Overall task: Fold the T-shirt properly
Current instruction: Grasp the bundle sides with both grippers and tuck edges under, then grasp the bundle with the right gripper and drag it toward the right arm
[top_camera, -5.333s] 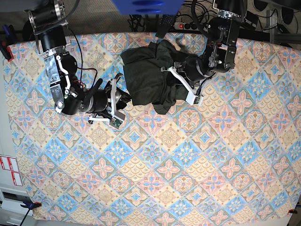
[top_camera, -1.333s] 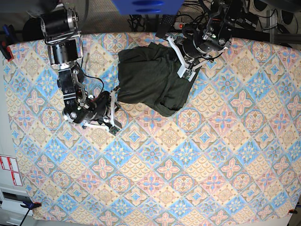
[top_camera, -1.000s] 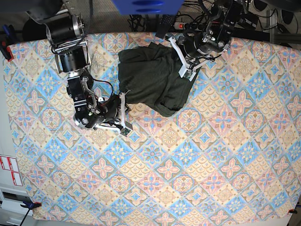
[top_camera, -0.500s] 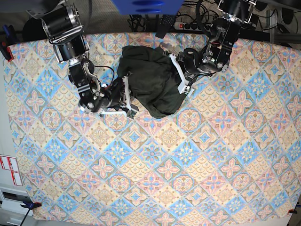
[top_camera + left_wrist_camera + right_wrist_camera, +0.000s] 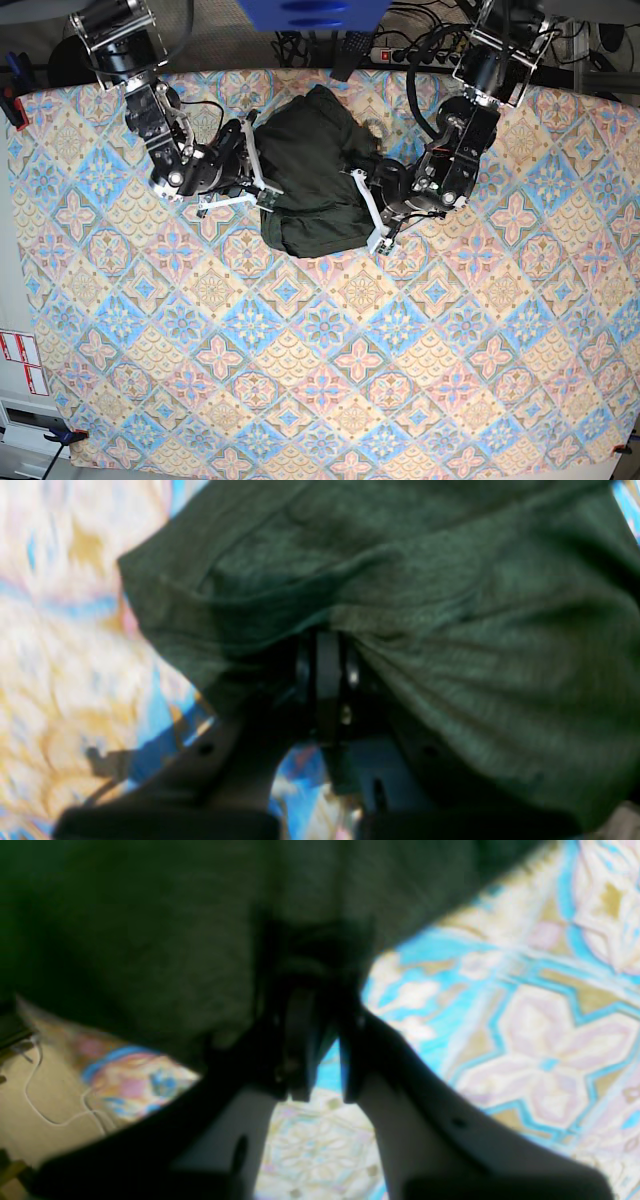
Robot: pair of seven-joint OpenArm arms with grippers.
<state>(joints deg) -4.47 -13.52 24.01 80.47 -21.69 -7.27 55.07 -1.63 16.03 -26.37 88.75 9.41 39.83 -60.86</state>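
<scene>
1. The T-shirt [image 5: 312, 170] is lying bunched near the far edge of the patterned tablecloth [image 5: 330, 370], about midway across in the base view, with its top close to the cloth's far border.
2. Plenty of bare cloth is showing on the near side of the garment and out to both sides; the tight room is at the far edge, where a power strip [image 5: 398, 52] and cables are sitting just past the border.
3. The garment is looking like a dark olive, faintly heathered knit heap, plain, creased into soft folds [image 5: 450, 605], with a rounded lower hem [image 5: 310, 243].
4. Its long axis is running roughly from the far edge toward the near side, tilting slightly, and it is narrower at the far end.
5. The left gripper [image 5: 375, 215] is sitting at the garment's base-view right edge; in the left wrist view its jaws are pinching together on a pleat of the fabric [image 5: 327, 645].
6. The right gripper [image 5: 252, 165] is sitting at the opposite edge; in the right wrist view its jaws are closing on the fabric rim [image 5: 310, 985], though blur is hiding the contact itself.
</scene>
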